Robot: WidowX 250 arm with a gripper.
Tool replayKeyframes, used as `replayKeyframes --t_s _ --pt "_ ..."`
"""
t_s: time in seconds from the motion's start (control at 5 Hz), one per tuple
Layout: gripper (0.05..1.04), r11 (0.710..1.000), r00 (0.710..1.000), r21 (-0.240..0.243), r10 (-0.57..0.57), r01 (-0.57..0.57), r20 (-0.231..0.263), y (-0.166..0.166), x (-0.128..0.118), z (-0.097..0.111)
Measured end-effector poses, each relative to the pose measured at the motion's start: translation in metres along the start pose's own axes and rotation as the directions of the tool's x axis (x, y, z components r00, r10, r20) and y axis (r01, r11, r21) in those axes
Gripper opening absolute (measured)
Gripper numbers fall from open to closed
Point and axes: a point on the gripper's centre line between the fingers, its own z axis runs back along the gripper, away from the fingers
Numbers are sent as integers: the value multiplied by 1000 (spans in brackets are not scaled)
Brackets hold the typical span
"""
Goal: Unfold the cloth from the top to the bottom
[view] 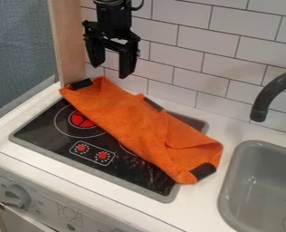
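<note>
Two black fingers (128, 62) stand wide apart on our gripper (112, 71), released, with wall tiles (164, 72) showing between them; we hold the gripper clear of the cloth, its tips pointing down. We have the arm (112, 10) coming in from the top edge, its wrist close to upright; one finger hangs a little lower in view than the other, and both sit just above the upper left end of the orange cloth (130, 120).

Our cloth lies slantwise over the black stove top (40, 124), from beside the wooden post (71, 45) down to the white counter (200, 204) near the rim of the grey sink (226, 192); it is folded into a long band, with a flap turned over towards its lower right end; we see dark patches at both ends and one more along its far edge. A red burner mark (82, 119) and two red dials (102, 155) show on the stove top in front of the cloth; the dark faucet (272, 93) curves over beside the sink.
</note>
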Motion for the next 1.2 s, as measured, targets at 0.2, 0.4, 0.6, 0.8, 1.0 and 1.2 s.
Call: replayKeyframes --t_s 0.2,0.4,0.6,0.8,1.0,1.2 --pt "999 1000 999 -23 10 -10 -31 -4 -4 -13" --pt "999 987 992 -108 123 -122 9 -19 -3 -24" --pt "999 953 959 -112 283 -280 11 -26 3 -24" --pt "999 922 921 -65 385 -381 67 -40 13 -12" --pt "999 917 912 -40 400 -398 96 -60 22 -10" --pt "999 920 916 -21 392 -392 82 -72 36 -19"
